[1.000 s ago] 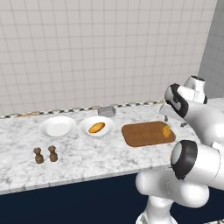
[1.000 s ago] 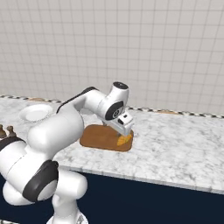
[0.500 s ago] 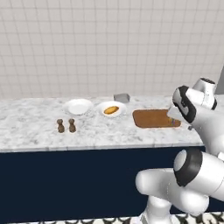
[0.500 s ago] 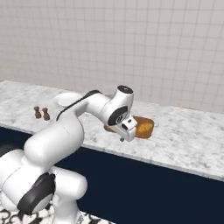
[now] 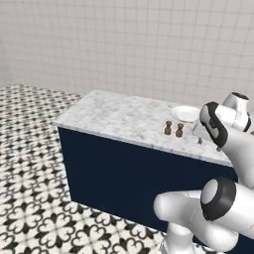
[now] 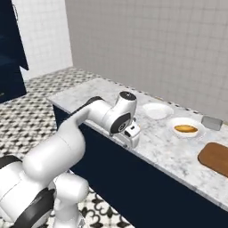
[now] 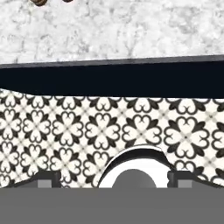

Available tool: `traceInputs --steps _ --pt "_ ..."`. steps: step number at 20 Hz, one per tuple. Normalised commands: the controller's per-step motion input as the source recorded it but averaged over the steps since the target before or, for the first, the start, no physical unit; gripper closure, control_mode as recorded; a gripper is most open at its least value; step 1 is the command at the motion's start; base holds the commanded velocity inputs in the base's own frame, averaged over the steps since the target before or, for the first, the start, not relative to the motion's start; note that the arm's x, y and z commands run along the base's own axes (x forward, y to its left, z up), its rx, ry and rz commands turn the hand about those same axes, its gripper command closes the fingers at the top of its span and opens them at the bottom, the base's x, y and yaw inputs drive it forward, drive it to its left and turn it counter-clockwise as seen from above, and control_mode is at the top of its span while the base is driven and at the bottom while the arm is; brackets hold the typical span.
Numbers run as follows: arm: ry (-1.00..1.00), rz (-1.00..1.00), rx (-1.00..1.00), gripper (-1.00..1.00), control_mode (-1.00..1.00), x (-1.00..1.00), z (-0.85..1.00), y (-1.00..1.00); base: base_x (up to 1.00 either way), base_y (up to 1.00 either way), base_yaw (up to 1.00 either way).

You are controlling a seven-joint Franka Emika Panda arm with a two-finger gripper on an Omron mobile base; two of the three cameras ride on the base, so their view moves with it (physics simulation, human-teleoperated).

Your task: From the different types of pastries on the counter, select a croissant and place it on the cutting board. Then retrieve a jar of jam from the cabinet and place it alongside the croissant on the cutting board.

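The base has swung away and the whole view has shifted. The gripper [image 6: 132, 136] now hangs over the counter [image 6: 164, 149] edge, apparently empty, jaws unreadable. The cutting board [image 6: 216, 158] sits well off to its side; patterned floor tiles [image 7: 109, 129] lie below.

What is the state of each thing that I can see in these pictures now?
Gripper: over the counter's front edge, holding nothing visible; open or shut unclear.
Cutting board: flat on the counter, bare where visible.
Loaf-like pastry: lying on a white plate.
Second plate: empty.
Two shakers: upright, side by side.
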Motion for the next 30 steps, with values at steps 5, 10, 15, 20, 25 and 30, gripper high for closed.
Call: traceInputs --steps 5,10,15,20,25,30 --pt "0.00 0.00 0.00 -1.00 1.00 0.00 0.00 0.00 0.06 0.94 0.64" --pt "0.00 0.00 0.00 -1.00 1.00 0.00 0.00 0.00 0.49 0.92 0.49" --pt "0.00 0.00 0.00 -1.00 1.00 0.00 0.00 0.00 0.96 0.82 0.36" --pt "0.00 0.00 0.00 -1.00 1.00 0.00 0.00 0.00 1.00 0.65 0.31" --pt "0.00 0.00 0.00 -1.00 1.00 0.00 0.00 0.00 1.00 0.40 0.20" --pt "0.00 0.00 0.00 -1.00 1.00 0.00 0.00 0.00 1.00 0.16 0.08"
